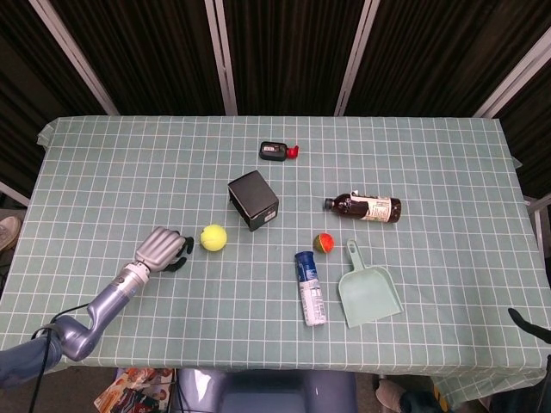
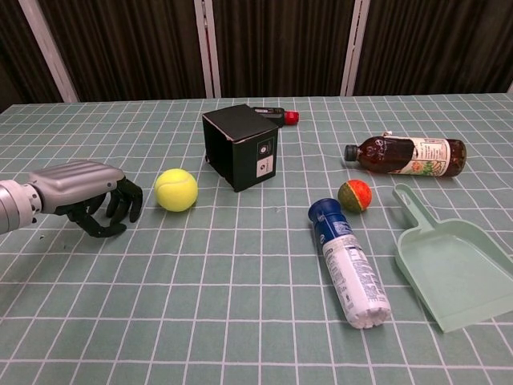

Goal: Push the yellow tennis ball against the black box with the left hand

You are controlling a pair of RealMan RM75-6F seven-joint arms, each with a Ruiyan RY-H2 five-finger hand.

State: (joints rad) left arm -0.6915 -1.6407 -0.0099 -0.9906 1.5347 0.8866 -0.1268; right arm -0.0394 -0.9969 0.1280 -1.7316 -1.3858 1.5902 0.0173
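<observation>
The yellow tennis ball point(image 1: 213, 237) point(image 2: 176, 190) lies on the checked tablecloth, a short way to the front left of the black box point(image 1: 253, 200) point(image 2: 240, 147) and not touching it. My left hand point(image 1: 164, 249) point(image 2: 92, 196) rests low on the table just left of the ball. Its fingers are curled downward and hold nothing. A narrow gap shows between the fingertips point(image 2: 135, 204) and the ball. My right hand shows only at the right edge of the head view.
Right of the box lie a brown bottle point(image 1: 363, 207), a small orange-green ball point(image 1: 324, 243), a blue-capped white spray can point(image 1: 309, 286) and a green dustpan point(image 1: 368, 293). A small black device with a red part point(image 1: 277, 151) sits behind the box.
</observation>
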